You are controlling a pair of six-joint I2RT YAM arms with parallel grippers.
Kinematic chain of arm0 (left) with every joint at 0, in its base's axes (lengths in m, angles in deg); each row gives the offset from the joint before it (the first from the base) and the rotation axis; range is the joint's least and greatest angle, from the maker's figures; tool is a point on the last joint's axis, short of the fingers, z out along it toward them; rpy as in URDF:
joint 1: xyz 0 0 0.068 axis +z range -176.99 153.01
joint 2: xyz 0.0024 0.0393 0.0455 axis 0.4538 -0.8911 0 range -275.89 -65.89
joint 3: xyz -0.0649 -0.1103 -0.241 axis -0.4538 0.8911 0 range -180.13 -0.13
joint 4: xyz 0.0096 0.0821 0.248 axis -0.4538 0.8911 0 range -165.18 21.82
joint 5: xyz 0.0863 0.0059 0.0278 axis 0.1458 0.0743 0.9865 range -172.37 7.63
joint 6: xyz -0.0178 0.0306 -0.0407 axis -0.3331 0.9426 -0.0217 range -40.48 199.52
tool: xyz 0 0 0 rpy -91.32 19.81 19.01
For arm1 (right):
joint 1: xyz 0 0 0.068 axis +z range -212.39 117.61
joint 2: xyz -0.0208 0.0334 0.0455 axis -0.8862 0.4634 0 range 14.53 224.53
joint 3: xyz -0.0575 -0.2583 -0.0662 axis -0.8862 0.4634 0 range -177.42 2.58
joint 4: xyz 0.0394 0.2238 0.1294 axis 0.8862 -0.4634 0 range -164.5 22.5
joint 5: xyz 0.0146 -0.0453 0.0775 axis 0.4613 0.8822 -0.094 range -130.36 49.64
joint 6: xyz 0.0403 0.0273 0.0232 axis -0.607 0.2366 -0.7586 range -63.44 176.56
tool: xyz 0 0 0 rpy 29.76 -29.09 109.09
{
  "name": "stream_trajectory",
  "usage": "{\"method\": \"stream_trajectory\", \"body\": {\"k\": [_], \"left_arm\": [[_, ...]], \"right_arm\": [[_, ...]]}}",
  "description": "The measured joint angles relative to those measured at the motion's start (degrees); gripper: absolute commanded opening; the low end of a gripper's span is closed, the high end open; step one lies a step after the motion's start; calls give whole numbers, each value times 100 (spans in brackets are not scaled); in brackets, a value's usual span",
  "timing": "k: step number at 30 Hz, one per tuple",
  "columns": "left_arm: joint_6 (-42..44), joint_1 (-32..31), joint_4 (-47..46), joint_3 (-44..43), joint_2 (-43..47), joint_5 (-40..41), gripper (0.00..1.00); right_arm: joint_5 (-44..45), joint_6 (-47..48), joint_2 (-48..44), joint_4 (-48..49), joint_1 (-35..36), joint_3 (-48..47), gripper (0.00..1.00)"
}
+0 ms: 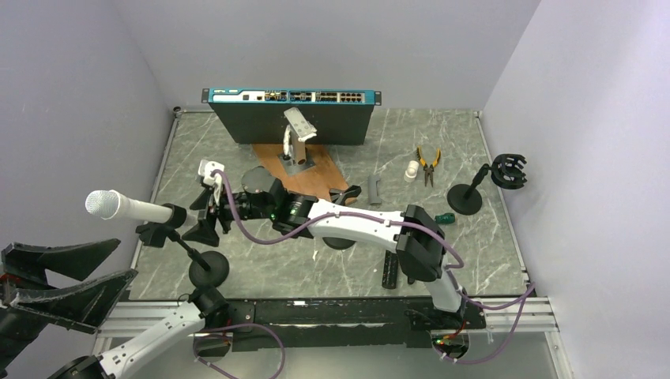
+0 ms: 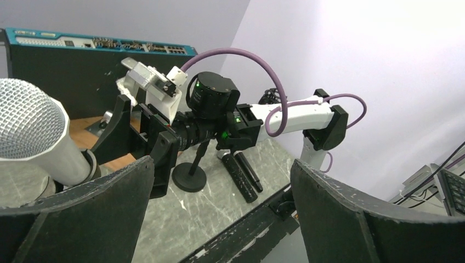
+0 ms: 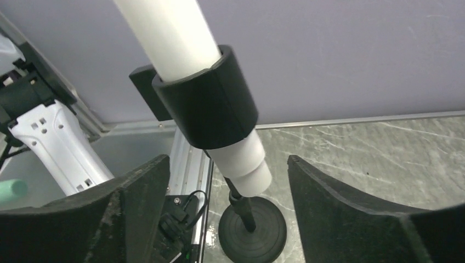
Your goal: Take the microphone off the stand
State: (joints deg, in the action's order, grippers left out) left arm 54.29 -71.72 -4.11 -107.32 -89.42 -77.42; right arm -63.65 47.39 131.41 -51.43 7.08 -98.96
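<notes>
Left pincer [image 2: 220, 164] open and empty, right pincer [image 3: 227, 160] open astride the white microphone [image 3: 170, 33] clipped in its stand [image 3: 211, 104]; lettering on the switch [image 1: 292, 96] too small to read.

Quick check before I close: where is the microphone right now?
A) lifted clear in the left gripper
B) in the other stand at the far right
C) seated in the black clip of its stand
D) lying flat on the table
C: in the right wrist view the white microphone runs through the black clip, and its tail end pokes out below, above the base of the stand.
</notes>
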Motion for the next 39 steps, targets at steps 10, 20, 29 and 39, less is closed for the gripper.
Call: {"method": "stream_trajectory", "body": {"k": [10, 20, 29, 39], "left_arm": [[-13, 0, 136, 225, 37, 101, 96], [-15, 0, 354, 702, 275, 387, 95], [-13, 0, 400, 1279, 321, 549, 91], [-11, 0, 372, 2061, 680, 828, 88]], "right_arm": [[-136, 286, 466, -125, 68, -535, 64], [-203, 446, 699, -273, 59, -765, 10], [225, 675, 199, -107, 79, -37, 0], [1102, 1226, -1036, -306, 70, 1394, 0]]}}
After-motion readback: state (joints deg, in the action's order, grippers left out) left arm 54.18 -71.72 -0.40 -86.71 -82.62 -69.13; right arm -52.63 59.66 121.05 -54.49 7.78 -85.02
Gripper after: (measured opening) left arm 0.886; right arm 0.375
